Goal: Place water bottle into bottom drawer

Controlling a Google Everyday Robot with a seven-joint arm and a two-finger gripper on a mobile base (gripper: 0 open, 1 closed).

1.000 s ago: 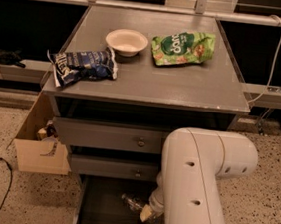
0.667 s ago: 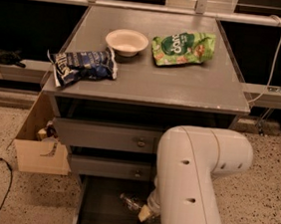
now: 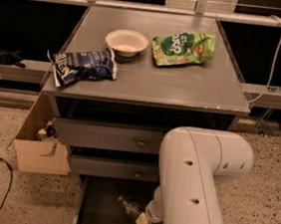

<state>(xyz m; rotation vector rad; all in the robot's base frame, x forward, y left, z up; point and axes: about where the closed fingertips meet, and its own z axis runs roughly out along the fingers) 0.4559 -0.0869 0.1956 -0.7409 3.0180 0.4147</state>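
The bottom drawer (image 3: 87,203) is pulled open below the two upper drawers, showing its dark floor. The water bottle (image 3: 127,206) lies low inside it, right of the middle, clear and tilted. My gripper (image 3: 142,220) reaches down into the drawer at the bottle's right end, touching or nearly touching it. The big white arm (image 3: 198,180) hides the drawer's right half and most of the gripper.
On the grey table top (image 3: 183,83) lie a blue chip bag (image 3: 83,65), a white bowl (image 3: 127,41) and a green chip bag (image 3: 183,48). An open cardboard box (image 3: 39,148) stands on the floor at the left. The two upper drawers (image 3: 108,136) are pushed in.
The white arm has shifted slightly to the left. The bottle and gripper stay at about the same spot in the drawer.
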